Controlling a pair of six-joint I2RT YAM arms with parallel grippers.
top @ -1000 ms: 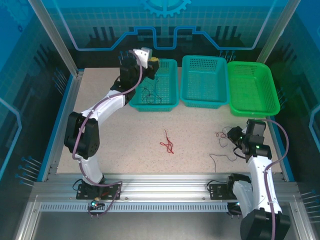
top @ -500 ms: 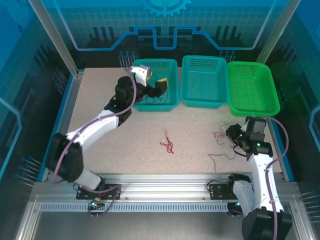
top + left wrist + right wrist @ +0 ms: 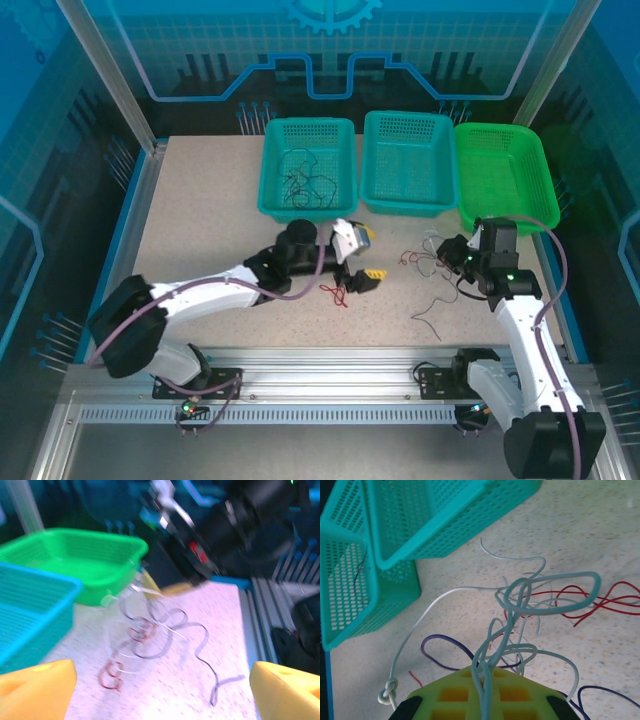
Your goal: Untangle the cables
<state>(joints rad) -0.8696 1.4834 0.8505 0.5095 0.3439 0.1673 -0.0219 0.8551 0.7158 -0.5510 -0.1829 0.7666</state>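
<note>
Lifting now risks dragging the whole tangle (image 3: 428,262) along: we see R gripper (image 3: 482,692) clamped on a whitish cable (image 3: 516,591) knotted w/ red strands (image 3: 600,602) on the table (image 3: 200,220). L gripper (image 3: 358,278) hangs released, jaws wide, beside a loose red cable (image 3: 333,291).

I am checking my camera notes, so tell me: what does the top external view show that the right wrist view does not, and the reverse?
Top external adds the bright green plastic basket, the open left end effector and a loose thin red cable near it. Right wrist adds a small knot ending one thin white cable and the right end effector shut on a pale grey cable. Both share teal mesh baskets and the cable tangle.
</note>
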